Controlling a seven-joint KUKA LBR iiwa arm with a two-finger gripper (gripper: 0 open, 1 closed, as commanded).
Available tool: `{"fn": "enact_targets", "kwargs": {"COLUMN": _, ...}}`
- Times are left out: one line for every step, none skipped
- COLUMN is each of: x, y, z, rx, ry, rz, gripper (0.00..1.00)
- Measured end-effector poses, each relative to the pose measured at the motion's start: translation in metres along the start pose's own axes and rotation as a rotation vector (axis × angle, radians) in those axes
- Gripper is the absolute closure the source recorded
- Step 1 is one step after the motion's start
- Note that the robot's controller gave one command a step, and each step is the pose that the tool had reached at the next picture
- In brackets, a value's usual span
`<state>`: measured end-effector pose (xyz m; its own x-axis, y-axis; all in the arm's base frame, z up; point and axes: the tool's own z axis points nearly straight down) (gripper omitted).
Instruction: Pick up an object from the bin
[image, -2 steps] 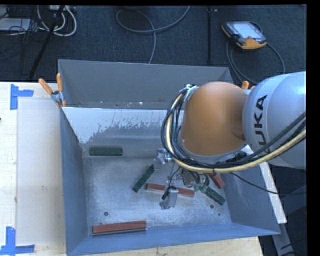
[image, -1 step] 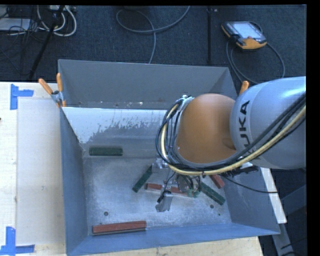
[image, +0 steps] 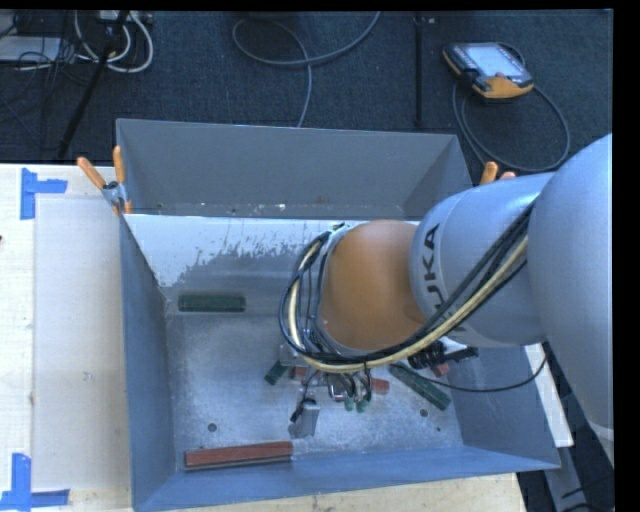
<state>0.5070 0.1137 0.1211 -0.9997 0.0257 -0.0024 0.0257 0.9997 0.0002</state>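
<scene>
Dark green stick (image: 422, 389) lies near gripper (image: 308, 412); arm (image: 470, 270) reads "UKA".

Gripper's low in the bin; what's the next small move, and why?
Probably a slight lowering straight down: the gripper sits over small dark pieces at mid-bin, whereas the green bar and the red-brown bar lie well apart, toward the left wall and near edge.

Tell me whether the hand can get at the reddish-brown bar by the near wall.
Probably yes: the reddish-brown bar lies alone with nothing on it, and the hand is close by its right end.
</scene>
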Motion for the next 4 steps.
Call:
{"fn": "enact_targets", "kwargs": {"x": -0.041, "y": 0.017, "z": 0.034, "rx": 0.001, "ry": 0.007, "rz": -0.018, "gripper": 0.0}}
{"fn": "enact_targets", "kwargs": {"x": -0.062, "y": 0.009, "z": 0.043, "rx": 0.0, "ry": -0.001, "rz": -0.065, "gripper": 0.0}}
{"fn": "enact_targets", "kwargs": {"x": -0.084, "y": -0.019, "z": 0.048, "rx": -0.001, "ry": 0.004, "rz": -0.225, "gripper": 0.0}}
{"fn": "enact_targets", "kwargs": {"x": -0.033, "y": -0.085, "z": 0.049, "rx": -0.001, "ry": 0.004, "rz": -0.354, "gripper": 1.0}}
